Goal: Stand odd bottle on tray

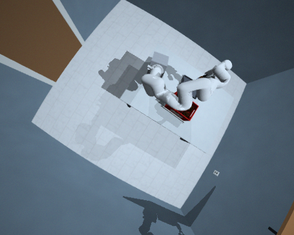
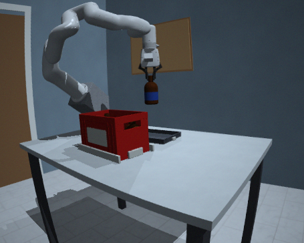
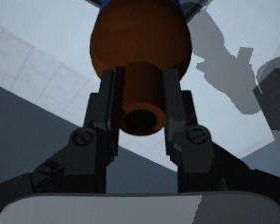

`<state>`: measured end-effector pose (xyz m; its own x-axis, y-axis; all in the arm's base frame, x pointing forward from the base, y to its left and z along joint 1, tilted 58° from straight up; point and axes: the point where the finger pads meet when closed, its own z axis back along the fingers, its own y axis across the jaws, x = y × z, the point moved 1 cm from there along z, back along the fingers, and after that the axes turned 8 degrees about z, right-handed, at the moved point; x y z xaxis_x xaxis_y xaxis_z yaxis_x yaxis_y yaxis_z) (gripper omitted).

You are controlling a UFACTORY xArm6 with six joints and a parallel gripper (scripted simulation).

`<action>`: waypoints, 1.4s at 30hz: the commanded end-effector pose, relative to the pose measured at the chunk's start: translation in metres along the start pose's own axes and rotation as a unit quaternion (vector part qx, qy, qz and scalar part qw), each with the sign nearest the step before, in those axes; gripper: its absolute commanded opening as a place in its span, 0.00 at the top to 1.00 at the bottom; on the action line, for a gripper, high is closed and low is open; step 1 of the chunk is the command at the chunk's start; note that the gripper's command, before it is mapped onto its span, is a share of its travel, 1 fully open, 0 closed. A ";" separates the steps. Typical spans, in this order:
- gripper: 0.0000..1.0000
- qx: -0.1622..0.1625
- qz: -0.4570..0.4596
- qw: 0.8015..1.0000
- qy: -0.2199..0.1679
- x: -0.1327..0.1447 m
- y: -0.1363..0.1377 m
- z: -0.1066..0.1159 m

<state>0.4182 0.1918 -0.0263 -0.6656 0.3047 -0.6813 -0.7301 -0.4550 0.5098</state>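
Brown bottle (image 2: pixel 151 93) (image 3: pixel 141 45), neck clamped in the gripper (image 2: pixel 151 74) (image 3: pixel 140 88), might topple on the tray (image 2: pixel 165 141) (image 1: pixel 186 78) near the table's far edge (image 2: pixel 204 132) (if released tilted).

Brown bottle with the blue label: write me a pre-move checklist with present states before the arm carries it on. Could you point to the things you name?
- Black gripper fingers (image 2: pixel 146 74) closed on the brown glass-like bottle's neck (image 2: pixel 151 79) (image 3: pixel 142 85): ok
- Bottle upright, clear of the red crate (image 2: pixel 131 141) (image 1: pixel 195 110): ok
- Red crate level on the white table (image 2: pixel 197 167): ok
- Dark shallow tray (image 2: pixel 164 140) level, not held: ok
- Bottle standing on tray: not ok
- Neck being the odd one: cannot tell
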 end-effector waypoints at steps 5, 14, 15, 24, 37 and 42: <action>1.00 -0.002 -0.001 1.000 0.000 0.000 -0.002 0.002; 1.00 -0.002 -0.001 1.000 0.000 0.000 -0.002 0.002; 1.00 -0.002 -0.001 1.000 0.000 0.000 -0.002 0.002; 1.00 -0.002 -0.001 1.000 0.000 0.000 -0.002 0.002; 1.00 -0.002 -0.001 1.000 0.000 0.000 -0.002 -0.001; 1.00 -0.002 -0.001 1.000 0.000 0.000 -0.002 -0.006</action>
<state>0.4189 0.1893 -0.0294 -0.6656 0.3047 -0.6813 -0.7301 -0.4550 0.5098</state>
